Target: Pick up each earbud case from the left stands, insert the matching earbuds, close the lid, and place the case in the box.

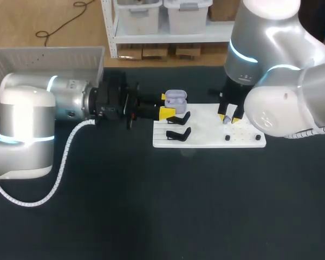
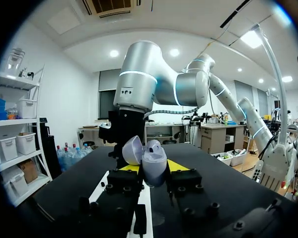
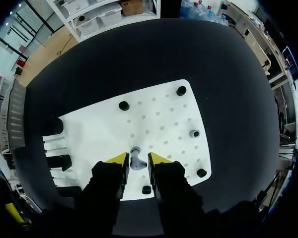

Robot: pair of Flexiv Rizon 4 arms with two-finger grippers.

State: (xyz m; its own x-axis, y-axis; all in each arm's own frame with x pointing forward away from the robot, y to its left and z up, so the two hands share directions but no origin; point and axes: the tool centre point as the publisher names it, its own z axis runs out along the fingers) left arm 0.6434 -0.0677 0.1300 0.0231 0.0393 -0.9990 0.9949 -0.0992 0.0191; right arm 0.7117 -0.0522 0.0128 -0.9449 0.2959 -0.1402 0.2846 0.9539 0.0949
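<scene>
My left gripper (image 1: 166, 105) is shut on an open lavender earbud case (image 1: 175, 98), held level just above the left end of the white board (image 1: 206, 142). In the left wrist view the case (image 2: 153, 163) sits between the yellow tips with its lid (image 2: 130, 149) tipped back and a pale earbud (image 2: 154, 146) in one socket. My right gripper (image 1: 228, 117) points straight down onto the board's right half. In the right wrist view its tips (image 3: 137, 159) close on a small grey earbud (image 3: 135, 160) standing on the white board (image 3: 154, 114).
Three black stands (image 1: 179, 117) (image 1: 178, 134) sit on the board's left end. Small black pegs (image 3: 181, 90) (image 3: 123, 105) and a grey peg (image 3: 194, 133) dot its right half. A pale plastic box (image 1: 46, 57) stands at the back left, behind my left arm.
</scene>
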